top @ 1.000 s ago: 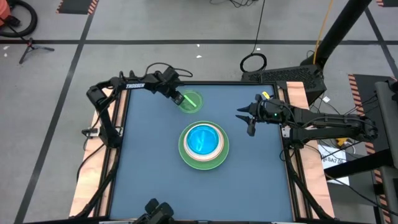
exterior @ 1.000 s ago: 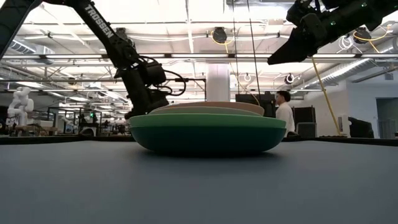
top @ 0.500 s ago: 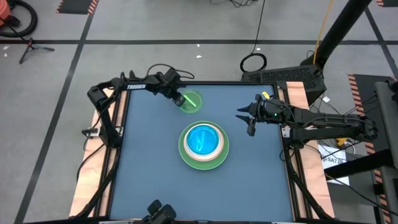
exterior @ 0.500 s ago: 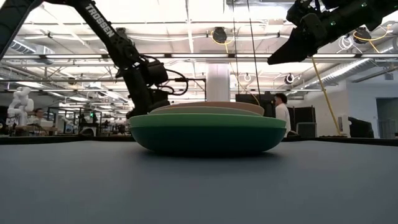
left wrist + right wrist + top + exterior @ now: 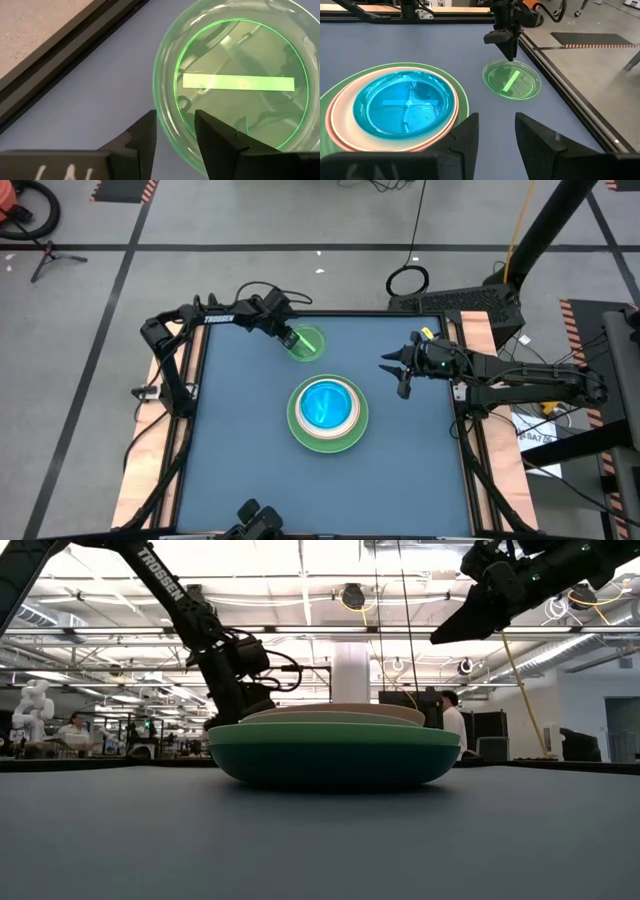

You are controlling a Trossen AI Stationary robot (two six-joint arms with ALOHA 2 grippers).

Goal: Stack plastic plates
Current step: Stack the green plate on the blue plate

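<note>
Plates stacked at centre, one lime plate at the left end effector

Left arm reaches in from the table's (image 5: 240, 430) far-left corner, its forearm angled down toward the far edge. The left end effector (image 5: 287, 338) points down at the left rim of a small translucent lime plate (image 5: 308, 341). In the left wrist view its two fingers (image 5: 212, 135) stand apart, one on each side of the plate's (image 5: 240, 82) rim, one over the bare table and one over the plate's inside. Whether they press on the rim cannot be told from these views.

Right arm stretches in from the table's right side and hangs high above the surface. The right end effector (image 5: 399, 370) is released, its fingers parted and empty, well apart from every plate; in the low view it (image 5: 450, 630) shows near the ceiling line.

One stack of plates (image 5: 327, 414) sits at the middle of the table. From above, three layers can be counted: a green plate at the bottom, a cream or pink plate on it, and a translucent cyan plate (image 5: 326, 404) on top. The low view shows a dark green plate (image 5: 333, 755) at the base with at least two paler rims above it; the exact count within the stack cannot be told.

The lime plate lies alone on the table, beyond the stack toward the far edge, near it but not touching. The right wrist view shows it (image 5: 512, 80) flat on the surface with the left end effector (image 5: 510, 49) coming down onto its far rim.
</note>
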